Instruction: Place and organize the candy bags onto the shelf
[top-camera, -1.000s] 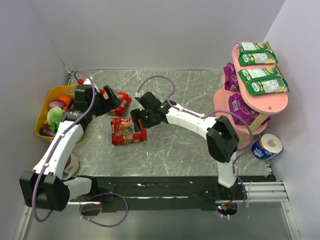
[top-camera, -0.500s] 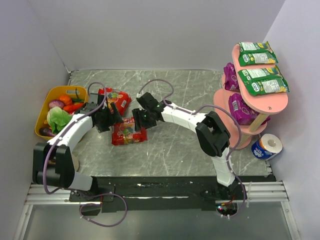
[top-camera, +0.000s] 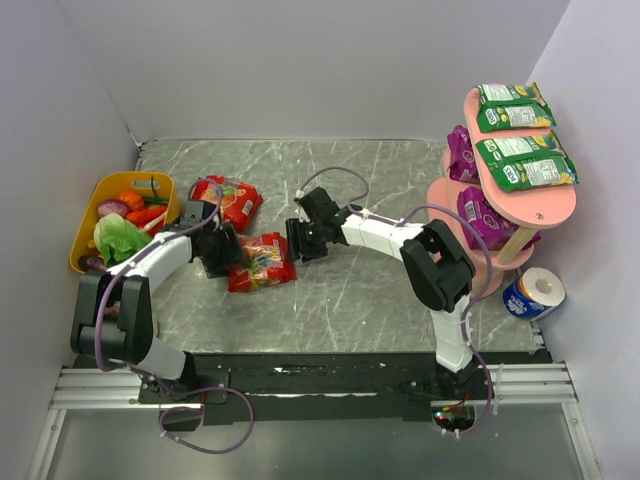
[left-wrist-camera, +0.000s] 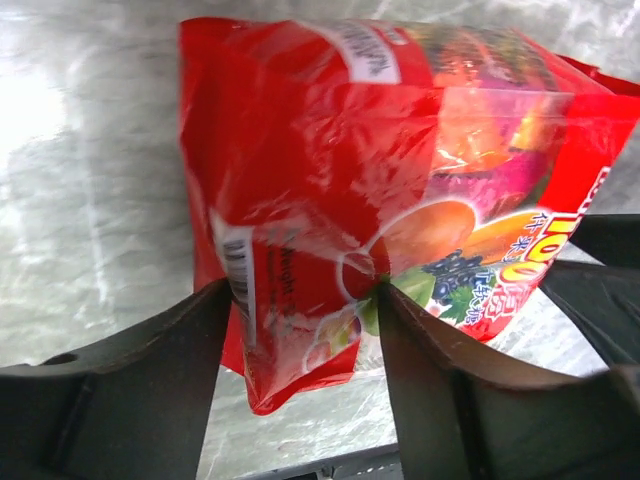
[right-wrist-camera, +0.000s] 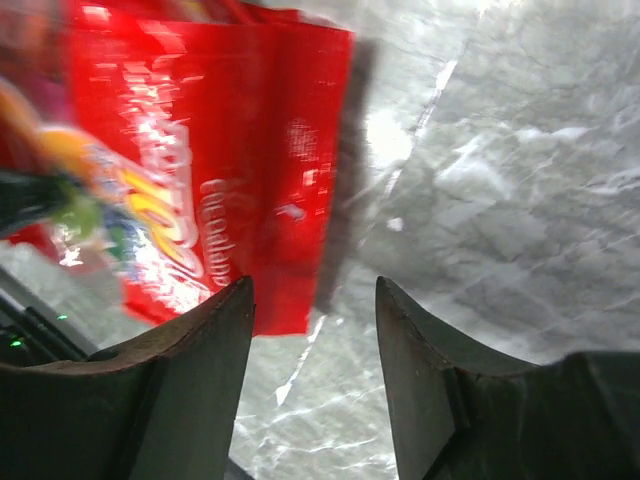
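A red candy bag (top-camera: 262, 263) with fruit print lies mid-table. My left gripper (top-camera: 228, 258) is closing on its left edge. In the left wrist view the bag (left-wrist-camera: 330, 170) fills the frame, and both fingers of the left gripper (left-wrist-camera: 305, 320) press on its lower end. My right gripper (top-camera: 298, 244) stands open just right of this bag, with the bag's corner (right-wrist-camera: 200, 150) by its left finger and marble under the right gripper (right-wrist-camera: 315, 300). A second red bag (top-camera: 230, 198) lies behind. The pink shelf (top-camera: 560, 205) carries two green bags (top-camera: 524, 160) on top and two purple bags (top-camera: 484, 216) below.
A yellow bowl (top-camera: 85, 255) of toy vegetables sits at the table's left edge, close to my left arm. A blue and white roll (top-camera: 530, 293) stands by the shelf's foot. Walls close in the left, back and right sides.
My left gripper swung from the far red bag down to the near one and is closing on its left edge. My right gripper drew back to the right off that bag.
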